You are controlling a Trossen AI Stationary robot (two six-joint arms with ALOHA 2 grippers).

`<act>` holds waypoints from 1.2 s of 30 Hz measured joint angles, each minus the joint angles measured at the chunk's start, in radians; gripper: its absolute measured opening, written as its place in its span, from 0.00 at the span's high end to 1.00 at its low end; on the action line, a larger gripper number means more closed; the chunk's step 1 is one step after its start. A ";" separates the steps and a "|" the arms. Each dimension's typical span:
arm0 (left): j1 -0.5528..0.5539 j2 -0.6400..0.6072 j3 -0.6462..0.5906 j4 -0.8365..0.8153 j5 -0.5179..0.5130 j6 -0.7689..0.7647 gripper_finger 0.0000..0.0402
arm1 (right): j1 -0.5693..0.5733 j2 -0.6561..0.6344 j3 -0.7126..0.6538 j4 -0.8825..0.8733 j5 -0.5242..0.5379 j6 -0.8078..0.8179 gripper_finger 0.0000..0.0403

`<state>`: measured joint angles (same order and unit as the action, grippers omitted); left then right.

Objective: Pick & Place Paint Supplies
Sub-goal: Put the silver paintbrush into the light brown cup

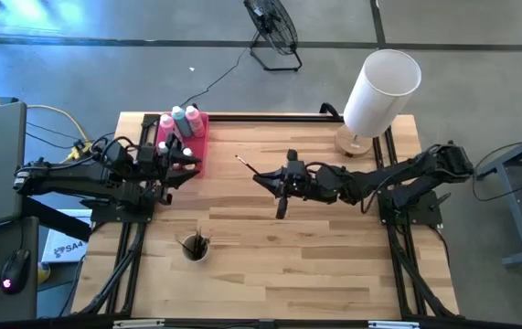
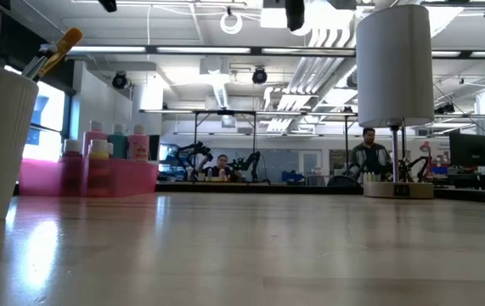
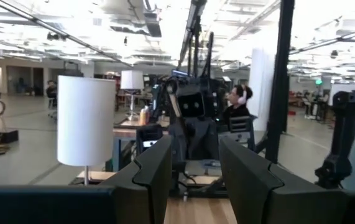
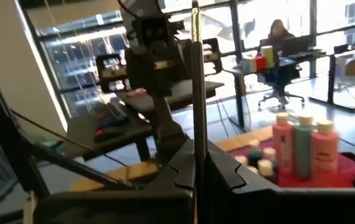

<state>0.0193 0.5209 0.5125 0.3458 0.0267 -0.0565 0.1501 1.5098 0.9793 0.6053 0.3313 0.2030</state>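
Note:
A thin dark-handled brush [image 1: 245, 164] is lifted over the middle of the table, with my right gripper [image 1: 262, 176] shut on it. In the right wrist view the brush [image 4: 194, 74] runs straight out past the shut fingers [image 4: 227, 168]. Two pink squeeze bottles [image 1: 166, 123] and a teal one [image 1: 179, 117] stand in the pink tray [image 1: 198, 144] at the far left, with tiny paint pots [image 4: 265, 163] beside them. My left gripper [image 1: 192, 164] hovers open beside the tray's near end, nothing between its fingers [image 3: 155, 168]. My right gripper pinches the brush's dark handle [image 4: 195, 134] between its two fingers. The fingers lie about level, coming from the table's right. The brush sticks out beyond the fingertips toward the far left, its pale end [image 1: 239, 158] free, lifted clear of the table.
A white cup [image 1: 194, 247] holding other brushes [image 2: 55, 51] stands near the front left. A big white cylinder lamp [image 1: 381, 87] stands at the far right corner. Bare wood lies between cup, tray and lamp. People sit at desks in the room beyond.

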 joint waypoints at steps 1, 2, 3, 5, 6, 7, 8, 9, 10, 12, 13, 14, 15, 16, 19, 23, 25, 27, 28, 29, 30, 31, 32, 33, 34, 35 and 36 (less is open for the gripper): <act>0.000 -0.001 0.000 -0.001 0.009 0.000 0.67 | -0.002 0.006 0.008 0.013 -0.006 0.003 0.99; 0.000 -0.001 0.000 -0.004 0.012 0.000 0.67 | -0.002 0.009 0.012 0.011 -0.011 0.003 0.99; 0.000 -0.001 0.000 -0.004 0.012 0.000 0.67 | -0.002 0.019 0.022 0.005 -0.017 0.002 0.99; 0.000 -0.001 0.000 -0.003 0.012 0.000 0.67 | -0.002 0.041 0.056 0.021 -0.025 -0.013 0.99; 0.000 -0.001 0.000 -0.004 0.012 0.000 0.67 | -0.002 0.042 0.061 0.010 -0.024 -0.023 0.99; 0.000 -0.001 0.000 -0.004 0.012 0.000 0.67 | -0.002 0.044 0.071 -0.001 -0.027 -0.036 0.99; 0.000 0.000 0.000 -0.003 0.012 0.000 0.67 | -0.002 0.051 0.084 0.000 -0.031 -0.046 0.99; 0.000 0.000 0.000 -0.003 0.012 0.000 0.67 | -0.002 0.053 0.090 -0.004 -0.024 -0.048 0.99; 0.000 0.000 0.000 -0.003 0.012 0.000 0.67 | -0.002 0.053 0.092 -0.019 -0.016 -0.048 0.99; 0.000 0.000 0.000 -0.002 0.021 0.000 0.67 | -0.002 0.055 0.100 -0.025 -0.021 -0.049 0.99; 0.000 0.000 0.000 0.002 0.026 0.000 0.67 | -0.002 0.055 0.101 -0.027 -0.021 -0.049 0.99; 0.000 0.000 0.000 0.008 0.034 0.000 0.67 | -0.002 0.055 0.102 -0.026 -0.020 -0.049 0.99; 0.000 0.001 0.000 0.013 0.041 0.000 0.67 | -0.002 0.055 0.103 -0.025 -0.020 -0.049 0.99; 0.000 0.008 0.000 0.023 0.043 0.000 0.67 | -0.002 0.055 0.103 -0.026 -0.016 -0.049 0.99; 0.000 0.048 0.001 0.072 0.044 -0.004 0.67 | -0.002 0.055 0.103 -0.027 -0.016 -0.049 0.99; 0.000 0.139 0.001 0.161 0.046 -0.004 0.67 | -0.002 0.055 0.103 -0.027 -0.016 -0.050 0.99; 0.000 0.189 0.001 0.213 0.046 -0.004 0.67 | -0.002 0.055 0.103 -0.026 -0.016 -0.050 0.99; 0.000 0.237 0.001 0.292 0.053 -0.005 0.67 | -0.002 0.055 0.103 -0.027 -0.017 -0.050 0.99; 0.000 0.260 0.001 0.337 0.065 -0.005 0.67 | -0.002 0.055 0.103 -0.029 -0.017 -0.051 0.99; 0.000 0.280 0.001 0.378 0.070 -0.005 0.67 | -0.002 0.055 0.103 -0.033 -0.017 -0.051 0.99; 0.000 0.299 0.001 0.416 0.070 -0.005 0.67 | -0.002 0.055 0.103 -0.037 -0.018 -0.050 0.99; 0.000 0.318 0.001 0.458 0.068 -0.005 0.67 | -0.002 0.055 0.103 -0.045 -0.019 -0.050 0.99; 0.000 0.334 0.001 0.485 0.065 -0.008 0.67 | -0.003 0.055 0.103 -0.050 -0.019 -0.051 0.99; 0.000 0.349 0.001 0.504 0.064 -0.013 0.67 | -0.002 0.055 0.103 -0.052 -0.020 -0.051 0.99; 0.000 0.362 0.001 0.512 0.064 -0.023 0.67 | -0.002 0.055 0.103 -0.052 -0.020 -0.051 0.99; 0.000 0.376 0.001 0.521 0.063 -0.030 0.67 | -0.002 0.054 0.103 -0.052 -0.020 -0.051 0.99; 0.000 0.392 0.003 0.527 0.057 -0.038 0.67 | -0.003 0.054 0.103 -0.054 -0.020 -0.051 0.99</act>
<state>0.0189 0.9125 0.5156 0.8732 0.0838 -0.0942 0.1475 1.5642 1.0821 0.5515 0.3111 0.1524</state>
